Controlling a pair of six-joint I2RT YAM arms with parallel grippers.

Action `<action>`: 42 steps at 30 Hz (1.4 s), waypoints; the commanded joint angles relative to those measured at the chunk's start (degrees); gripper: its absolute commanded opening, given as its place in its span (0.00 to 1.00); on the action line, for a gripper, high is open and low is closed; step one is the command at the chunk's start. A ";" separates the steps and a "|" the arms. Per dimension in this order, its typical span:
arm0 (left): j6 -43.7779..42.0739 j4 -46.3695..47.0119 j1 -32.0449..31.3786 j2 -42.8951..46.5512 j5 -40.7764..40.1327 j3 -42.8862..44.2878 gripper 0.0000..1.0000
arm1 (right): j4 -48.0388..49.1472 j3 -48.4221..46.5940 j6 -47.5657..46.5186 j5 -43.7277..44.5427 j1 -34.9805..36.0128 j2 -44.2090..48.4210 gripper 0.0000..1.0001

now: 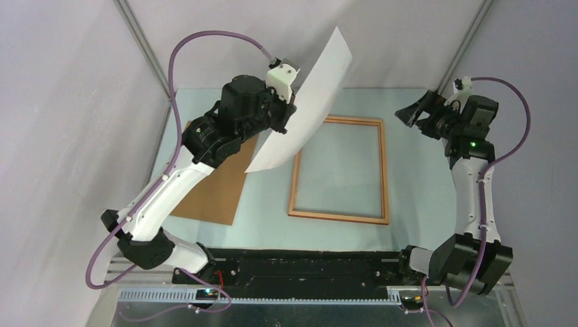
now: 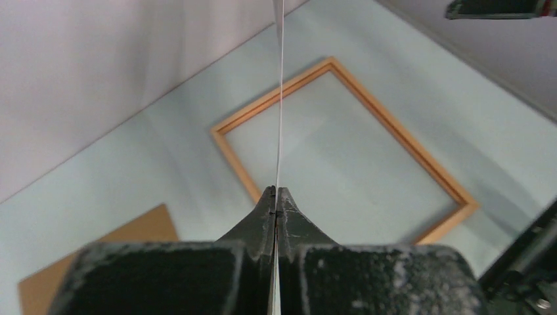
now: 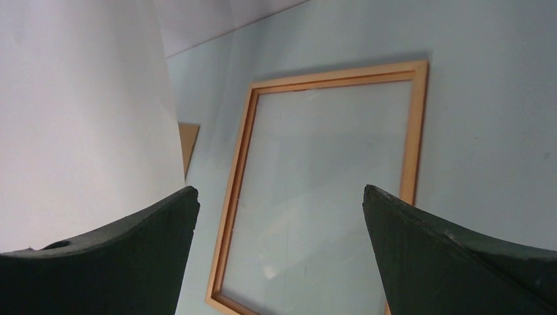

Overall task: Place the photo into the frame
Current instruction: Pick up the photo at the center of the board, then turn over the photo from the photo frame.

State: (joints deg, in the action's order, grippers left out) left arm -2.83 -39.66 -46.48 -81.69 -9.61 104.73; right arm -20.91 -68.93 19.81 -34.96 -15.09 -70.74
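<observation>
- My left hand (image 2: 276,197) is clamped shut on one edge of the photo (image 1: 310,102).
- Photo is up off the counter (image 1: 409,204), bowed, with its white back to the top camera. It sits at about 10 o'clock of the frame (image 1: 384,170).
- Frame lies flat mid-counter, and the counter shows through it.
- My right hand (image 3: 280,197) has its fingers wide apart, gripping nothing, in the air at 2 o'clock of the frame.
- Brown backing board (image 1: 218,194) lies flat at 9 o'clock of the frame, partly under my left arm.

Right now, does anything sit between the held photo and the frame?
Nothing visible. The left end effector holds the photo aloft just left of the frame, which lies uncovered; the backing board lies farther left.
</observation>
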 commanded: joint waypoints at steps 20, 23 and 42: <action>21.36 2.38 -0.71 -11.97 33.11 13.51 0.00 | 13.16 9.99 5.51 -19.16 -12.50 0.93 1.00; 22.73 3.49 -0.71 -13.15 34.48 13.83 0.00 | 15.98 13.74 6.00 -23.16 -13.21 -0.11 0.99; 31.76 11.07 0.35 -24.34 37.95 18.86 0.00 | 21.95 18.59 6.72 -28.47 -18.36 -3.28 0.98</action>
State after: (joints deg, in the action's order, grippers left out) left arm 25.65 -32.14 -46.46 -103.77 27.40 118.87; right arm -0.58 -49.74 26.55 -63.44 -31.73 -75.00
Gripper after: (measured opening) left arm 0.003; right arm 0.980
